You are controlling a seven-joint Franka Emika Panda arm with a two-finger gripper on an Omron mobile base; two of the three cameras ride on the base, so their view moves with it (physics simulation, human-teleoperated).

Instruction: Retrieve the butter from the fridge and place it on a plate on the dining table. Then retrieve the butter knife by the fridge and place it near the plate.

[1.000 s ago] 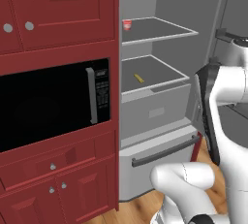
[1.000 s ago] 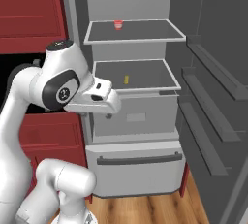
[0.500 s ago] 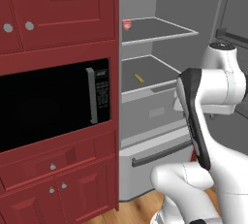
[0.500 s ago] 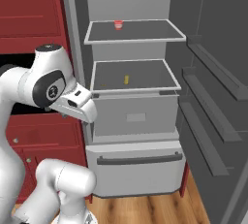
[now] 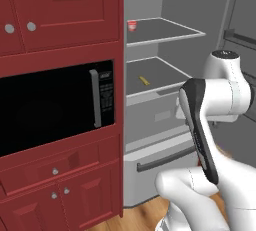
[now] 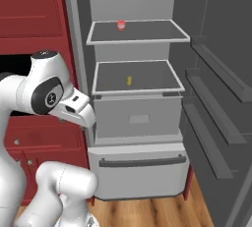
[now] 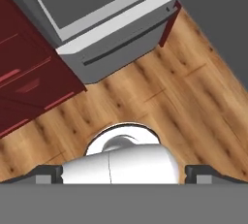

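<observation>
Pincer (image 7: 124, 174) spread wide, empty, pointing down at the floor. Butter (image 6: 129, 79) lies on the fridge's (image 6: 138, 118) middle shelf; fetching is in hand. Next I must lift and reach in.

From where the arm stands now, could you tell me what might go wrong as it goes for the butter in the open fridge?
1. The butter is small and lies about halfway back on the middle shelf, under the upper shelf; the arm may clip that shelf while reaching in.
2. The gripper is open but points down at the wooden floor, so a wide swing is needed, close to the red cabinet edge.
</observation>
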